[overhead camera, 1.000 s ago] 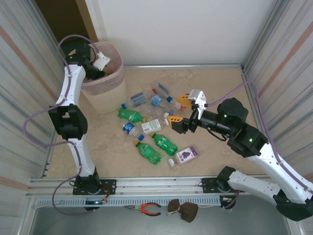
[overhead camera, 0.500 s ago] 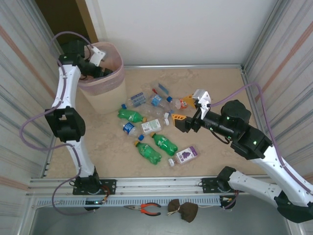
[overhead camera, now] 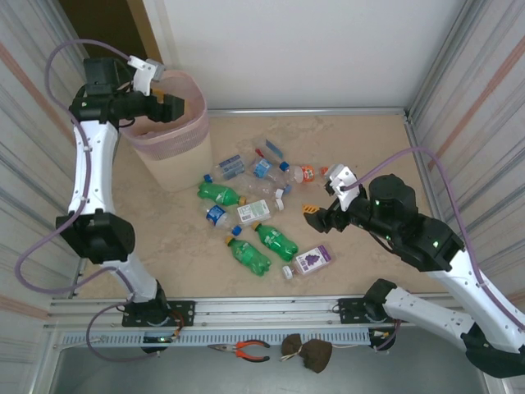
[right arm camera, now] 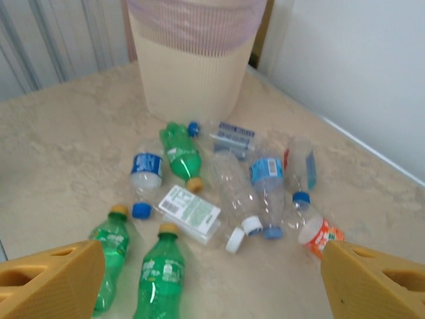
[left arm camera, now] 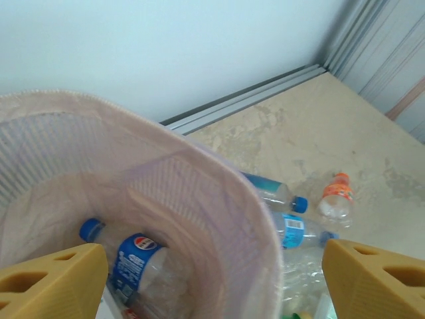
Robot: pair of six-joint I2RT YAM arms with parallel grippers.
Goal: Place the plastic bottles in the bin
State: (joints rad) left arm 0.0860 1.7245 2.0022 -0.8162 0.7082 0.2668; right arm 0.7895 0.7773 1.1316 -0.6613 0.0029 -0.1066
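The left gripper is now seen lifted out of the bin at the upper left of the frame, its jaws spread and empty. A blue-labelled bottle is left lying inside, so one deposit is judged complete. The right gripper, fingers parted and nothing held, is drawn back to the right of the plastic bottles scattered at mid-frame.

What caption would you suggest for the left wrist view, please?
Open left pincer over the lined bin, a blue-labelled bottle lying inside.
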